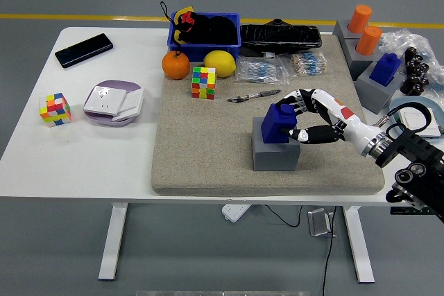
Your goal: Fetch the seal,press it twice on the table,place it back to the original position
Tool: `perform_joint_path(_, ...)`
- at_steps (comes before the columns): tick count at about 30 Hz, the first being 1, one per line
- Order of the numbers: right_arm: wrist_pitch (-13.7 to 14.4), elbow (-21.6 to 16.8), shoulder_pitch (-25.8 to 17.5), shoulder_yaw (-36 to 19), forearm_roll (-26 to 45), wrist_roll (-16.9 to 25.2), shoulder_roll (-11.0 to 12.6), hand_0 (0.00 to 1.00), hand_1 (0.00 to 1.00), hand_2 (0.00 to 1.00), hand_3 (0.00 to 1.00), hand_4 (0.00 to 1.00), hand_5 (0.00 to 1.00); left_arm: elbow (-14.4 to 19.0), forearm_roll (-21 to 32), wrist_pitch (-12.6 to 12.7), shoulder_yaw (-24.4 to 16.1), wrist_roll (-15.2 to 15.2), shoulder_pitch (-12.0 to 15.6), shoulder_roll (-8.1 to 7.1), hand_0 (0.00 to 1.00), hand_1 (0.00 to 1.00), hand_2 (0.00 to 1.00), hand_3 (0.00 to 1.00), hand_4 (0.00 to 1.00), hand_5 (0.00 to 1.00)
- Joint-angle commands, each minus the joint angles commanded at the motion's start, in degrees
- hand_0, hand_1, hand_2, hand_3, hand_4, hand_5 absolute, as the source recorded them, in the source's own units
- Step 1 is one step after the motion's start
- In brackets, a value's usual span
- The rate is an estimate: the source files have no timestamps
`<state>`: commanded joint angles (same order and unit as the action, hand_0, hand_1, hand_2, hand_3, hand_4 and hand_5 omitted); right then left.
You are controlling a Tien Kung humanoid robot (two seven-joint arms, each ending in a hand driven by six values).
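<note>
right hand grasping the blue seal on its grey block

the right hand [305, 117] reaches in from the right edge of the tabletop, fingers [297, 100] curled over the top of the blue seal [279, 122] and thumb against its near right side, grasping it; the seal is slightly tilted and sits on the grey block [275, 154], on the mat [208, 150] towards its near right part; just beyond lies a pen [252, 95]; along the mat's far edge a blue bin [234, 39] holds dark bundled items, and a black tray [279, 34] beside it holds something dark i cannot make out; an orange [175, 65], a lemon [219, 63] and a puzzle cube [204, 82] sit in front of the bin; at the tabletop's far right corner grey blocks carry two orange seals [364, 29] and another blue one [386, 68].
</note>
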<state>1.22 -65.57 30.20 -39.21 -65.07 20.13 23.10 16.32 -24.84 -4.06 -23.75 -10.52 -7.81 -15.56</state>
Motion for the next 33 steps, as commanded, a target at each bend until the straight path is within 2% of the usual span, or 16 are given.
perform_joint_path(16, -0.24, -3.16, 0.76, -1.36, -0.92, -0.48, 1.63, 0.551, 0.446, 0.450, 0.439, 0.758, 0.002, -0.02, -0.07, 0.03, -0.23, 0.02, -0.18, 0.05, 0.741, 0.697, 0.683, 0.747, 0.680, 0.304)
perform_joint_path(33, -0.52, -2.95, 0.75, -1.04, -2.99, -0.55, 2.58, 0.550, 0.446, 0.450, 0.440, 0.764, 0.002, -0.02, -0.15, -0.01, -0.30, 0.04, 0.00, 0.10, 0.743, 0.697, 0.683, 0.748, 0.682, 0.304)
